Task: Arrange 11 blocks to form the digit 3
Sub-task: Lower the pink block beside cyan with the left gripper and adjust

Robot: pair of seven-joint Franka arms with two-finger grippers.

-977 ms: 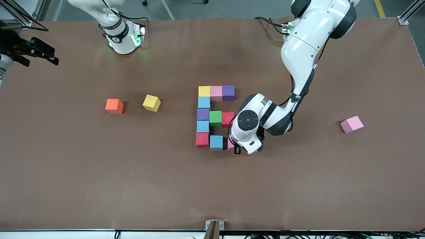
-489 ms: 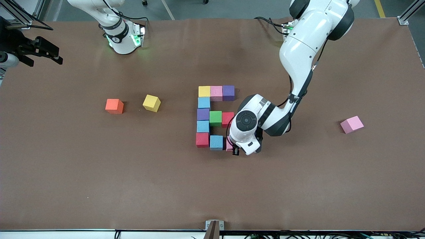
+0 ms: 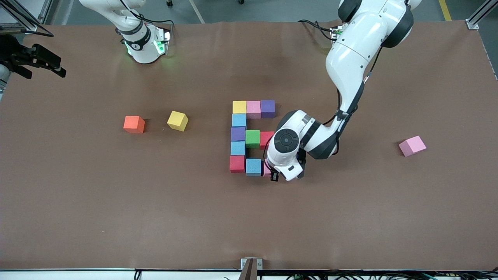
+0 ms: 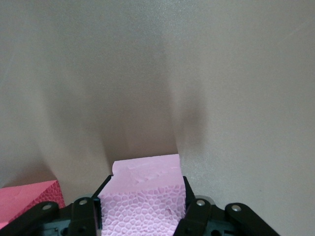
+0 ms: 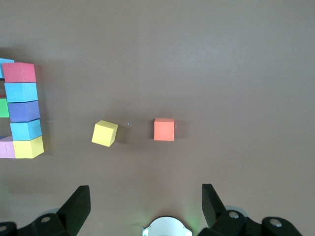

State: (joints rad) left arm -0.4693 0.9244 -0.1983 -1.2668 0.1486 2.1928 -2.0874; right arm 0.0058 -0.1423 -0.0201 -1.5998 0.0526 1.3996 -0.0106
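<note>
- Nearest the front camera lies the last row of the figure: a red block (image 3: 237, 163), a blue block (image 3: 253, 167) touching it, and a pink block (image 3: 267, 170) just beside the blue one, mostly hidden under the left arm's wrist.
- Our left hand (image 4: 142, 216) is clamped on that pink block (image 4: 145, 196), low at the counter (image 3: 155, 217); we judge this the eleventh piece, being set at the row's end, not yet let go.
- One step farther, a blue block (image 3: 237, 148) continues the column up from the red corner.
- Next comes the middle row: a purple block (image 3: 237, 133), a green block (image 3: 252, 139) and a red block (image 3: 267, 139), the last partly covered by the arm.
- Farther again, a blue block (image 3: 239, 120) links up to the top row.
- Top row: a yellow block (image 3: 239, 107), a pink block (image 3: 253, 109), a purple block (image 3: 267, 109), touching in line.
- So ten pieces sit in place and the eleventh is in our grip; what is left, as we judge it, is releasing and lifting away.
- Three spares lie well apart from the figure: an orange cube (image 3: 134, 124) and a tilted yellow cube (image 3: 177, 121) toward the right arm's end, a pink cube (image 3: 412, 146) toward the left arm's end.
- Our right hand (image 5: 145, 206) waits with fingers spread wide and empty, up over its own edge of the counter.
</note>
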